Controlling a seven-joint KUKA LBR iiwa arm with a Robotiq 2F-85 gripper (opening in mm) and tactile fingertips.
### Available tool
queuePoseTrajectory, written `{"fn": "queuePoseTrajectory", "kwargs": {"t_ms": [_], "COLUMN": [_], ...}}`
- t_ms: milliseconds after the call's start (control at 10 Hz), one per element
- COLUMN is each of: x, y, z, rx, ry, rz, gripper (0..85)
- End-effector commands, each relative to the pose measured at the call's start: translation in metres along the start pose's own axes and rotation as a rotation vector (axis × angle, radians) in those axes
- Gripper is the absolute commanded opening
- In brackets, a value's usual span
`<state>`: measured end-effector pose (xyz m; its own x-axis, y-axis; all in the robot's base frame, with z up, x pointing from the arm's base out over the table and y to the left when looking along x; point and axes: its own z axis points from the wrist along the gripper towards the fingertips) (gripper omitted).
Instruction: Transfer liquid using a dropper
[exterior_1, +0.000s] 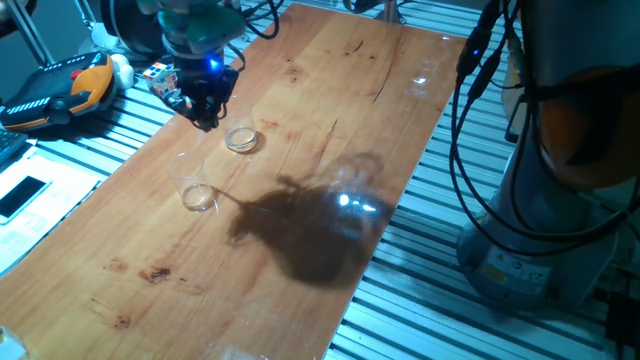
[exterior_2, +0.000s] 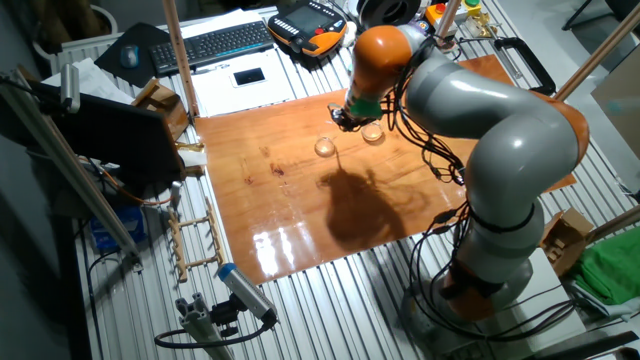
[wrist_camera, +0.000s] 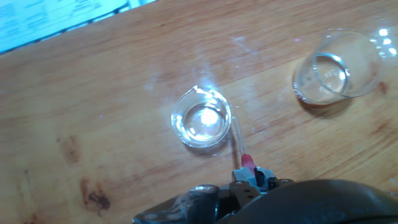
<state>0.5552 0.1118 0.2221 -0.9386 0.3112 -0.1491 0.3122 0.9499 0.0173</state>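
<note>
In the hand view my gripper (wrist_camera: 250, 178) is shut on the dropper (wrist_camera: 240, 142), a thin clear pipette. Its pink end is at my fingers and its tip reaches the right rim of a clear cup (wrist_camera: 201, 117) holding clear liquid. A similar clear cup (wrist_camera: 336, 67) stands apart at the upper right. In one fixed view the gripper (exterior_1: 206, 118) hovers well above the table, just left of one cup (exterior_1: 240, 138), with the other (exterior_1: 196, 188) nearer the camera. In the other fixed view the gripper (exterior_2: 345, 120) is between the two cups.
The wooden table top (exterior_1: 330, 110) lies on a slatted metal frame. A teach pendant (exterior_1: 55, 92) and a colour cube (exterior_1: 160, 78) lie off the table's left edge. A keyboard (exterior_2: 215, 42) lies beyond the far edge. The arm's base (exterior_2: 500, 250) stands at the table's side.
</note>
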Motion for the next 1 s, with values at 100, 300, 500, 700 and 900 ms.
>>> {"fn": "queuePoseTrajectory", "kwargs": {"t_ms": [100, 300, 500, 700, 900], "x": [-0.0036, -0.0071, -0.0082, -0.0082, -0.0082], "y": [-0.0005, -0.0006, -0.0001, -0.0001, -0.0001], "z": [0.0044, 0.0097, 0.0117, 0.0117, 0.0117], "rx": [0.039, 0.053, 0.051, 0.068, 0.063], "ry": [0.007, 0.022, 0.027, 0.019, 0.028], "rz": [0.025, 0.04, 0.04, 0.033, 0.04], "gripper": [1.0, 1.0, 1.0, 1.0, 1.0]}}
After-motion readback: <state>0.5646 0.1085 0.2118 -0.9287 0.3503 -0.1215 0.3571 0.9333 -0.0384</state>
